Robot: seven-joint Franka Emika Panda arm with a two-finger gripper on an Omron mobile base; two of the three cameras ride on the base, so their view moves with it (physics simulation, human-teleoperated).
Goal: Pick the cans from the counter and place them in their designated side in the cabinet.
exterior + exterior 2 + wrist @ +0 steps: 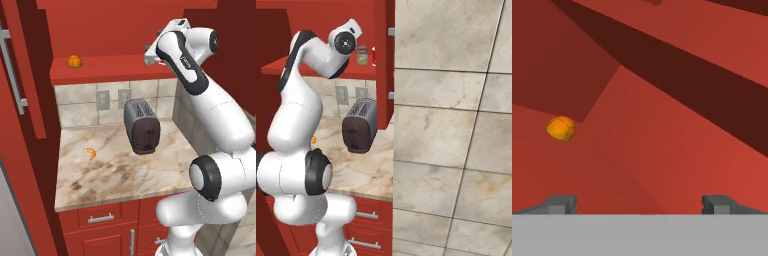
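Observation:
The silver-grey can (362,55) stands upright on the right end of the cabinet shelf (107,74), just right of my raised hand. A sliver of the red can (374,56) shows beside it, mostly hidden behind the cabinet's side wall. My gripper (639,205) is up at shelf height and points into the red cabinet interior. It is open, its two fingertips (560,204) far apart with nothing between them. In the left base view the forearm covers most of the hand at the shelf's right end. The marbled counter (115,172) lies below.
An orange (74,61) sits on the left part of the shelf, also seen as the orange (560,128) from the hand. A dark toaster (142,126) stands on the counter under the shelf, a small orange morsel (90,152) to its left. The open cabinet door (22,75) hangs at left.

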